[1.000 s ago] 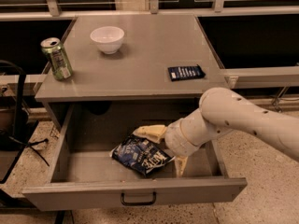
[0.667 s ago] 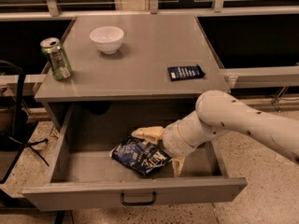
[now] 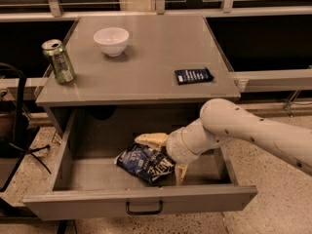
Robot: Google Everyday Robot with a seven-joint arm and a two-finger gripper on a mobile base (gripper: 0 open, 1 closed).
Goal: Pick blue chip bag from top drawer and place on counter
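The top drawer (image 3: 141,199) stands pulled open below the counter (image 3: 146,72). The blue chip bag (image 3: 144,162) lies crumpled on the drawer floor, near the middle. My gripper (image 3: 163,155) reaches into the drawer from the right, at the bag's right end. One pale finger (image 3: 152,140) lies over the bag's far edge and the other finger (image 3: 180,173) points down at its near right side. The fingers are spread apart on either side of the bag's end.
On the counter stand a white bowl (image 3: 111,40) at the back left, a green can (image 3: 59,61) at the left edge, and a small flat dark blue packet (image 3: 193,75) at the right. A black chair (image 3: 14,130) is to the left.
My arm and gripper have shifted slightly left, closer over the bag's right end. The bag has not moved.
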